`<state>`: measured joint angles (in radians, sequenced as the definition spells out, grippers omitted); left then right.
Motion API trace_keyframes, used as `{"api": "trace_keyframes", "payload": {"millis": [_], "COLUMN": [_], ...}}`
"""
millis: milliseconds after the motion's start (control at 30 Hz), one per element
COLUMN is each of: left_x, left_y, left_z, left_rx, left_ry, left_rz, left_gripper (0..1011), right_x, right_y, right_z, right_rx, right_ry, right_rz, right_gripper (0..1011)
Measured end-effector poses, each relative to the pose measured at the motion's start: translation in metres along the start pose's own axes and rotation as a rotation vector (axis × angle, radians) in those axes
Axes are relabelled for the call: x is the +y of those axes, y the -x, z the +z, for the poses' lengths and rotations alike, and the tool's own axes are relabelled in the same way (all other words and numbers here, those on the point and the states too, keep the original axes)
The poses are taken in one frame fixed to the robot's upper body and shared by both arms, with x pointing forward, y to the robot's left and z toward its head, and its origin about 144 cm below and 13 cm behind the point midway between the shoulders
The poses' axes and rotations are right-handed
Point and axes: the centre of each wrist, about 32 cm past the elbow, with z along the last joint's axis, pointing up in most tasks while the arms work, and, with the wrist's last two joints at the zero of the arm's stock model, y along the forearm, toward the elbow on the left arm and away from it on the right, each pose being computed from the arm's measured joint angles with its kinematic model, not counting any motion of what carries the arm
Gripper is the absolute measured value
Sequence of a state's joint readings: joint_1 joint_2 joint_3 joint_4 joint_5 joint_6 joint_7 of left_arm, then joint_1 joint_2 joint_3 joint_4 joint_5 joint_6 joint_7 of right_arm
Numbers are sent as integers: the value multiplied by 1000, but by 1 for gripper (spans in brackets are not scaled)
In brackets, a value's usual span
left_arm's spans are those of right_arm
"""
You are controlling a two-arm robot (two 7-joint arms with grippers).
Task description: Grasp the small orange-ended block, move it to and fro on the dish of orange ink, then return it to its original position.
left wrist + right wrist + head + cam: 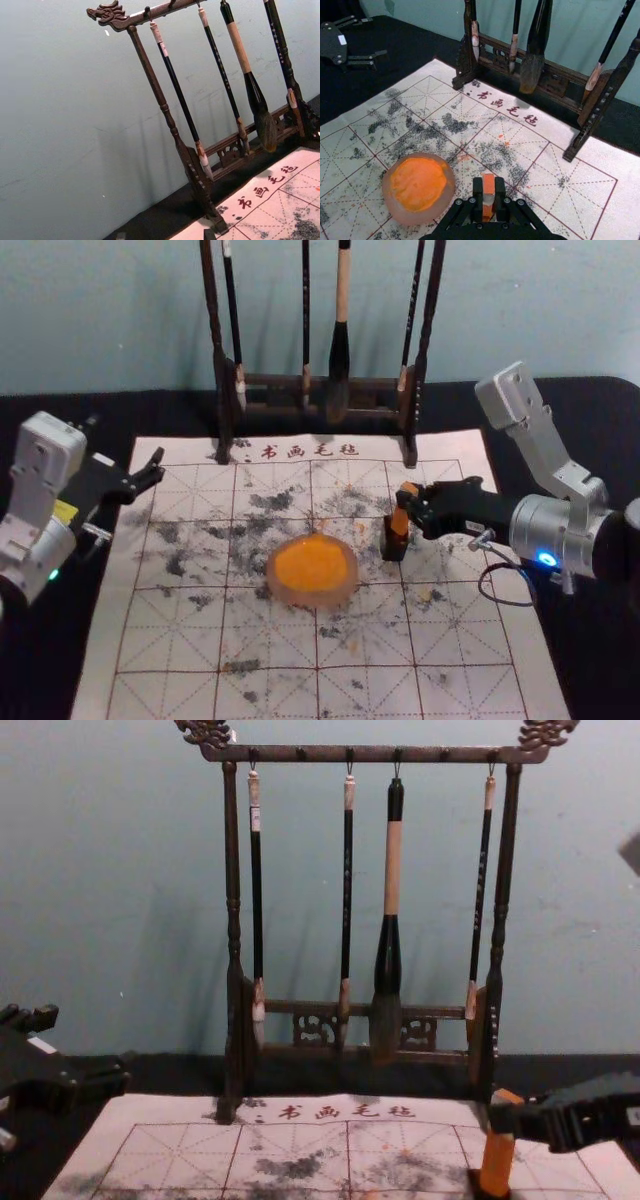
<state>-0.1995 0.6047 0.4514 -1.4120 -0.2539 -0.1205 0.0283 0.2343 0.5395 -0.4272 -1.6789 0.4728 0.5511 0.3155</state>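
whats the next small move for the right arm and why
If inking is done, probably a short move down: the right gripper is closed on the orange block, which rises from a small dark base, so the block should be set down in the base before letting go.

Tabletop: black
Calligraphy felt mat: white, flat on the tabletop, dark-red grid and characters, black and orange smudges
Brush rack: dark carved wood, upright, front feet on the mat's far edge
Ink dish: round, orange ink, on the mat
Black stand: on the mat, right of the dish
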Motion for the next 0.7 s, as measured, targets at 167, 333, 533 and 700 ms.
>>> {"api": "trace_keyframes", "payload": {"millis": [167,333,533,700], "left_x": [0,0,0,0], "left_y": [0,0,0,0], "left_z": [0,0,0,0], "left_rx": [0,0,0,0], "left_ry": [0,0,0,0], "left_rz": [0,0,0,0], "left_gripper": [1001,1001,1001,1001], "right_x": [4,8,11,14], "right_y": [-1,-1,0,1], "right_z": [0,-2,-6,-8], "right_rx": [0,-2,-6,-10], "right_ry": [5,17,33,42], "right_rz": [2,5,8,9], "right_gripper": [108,108,108,108]}}
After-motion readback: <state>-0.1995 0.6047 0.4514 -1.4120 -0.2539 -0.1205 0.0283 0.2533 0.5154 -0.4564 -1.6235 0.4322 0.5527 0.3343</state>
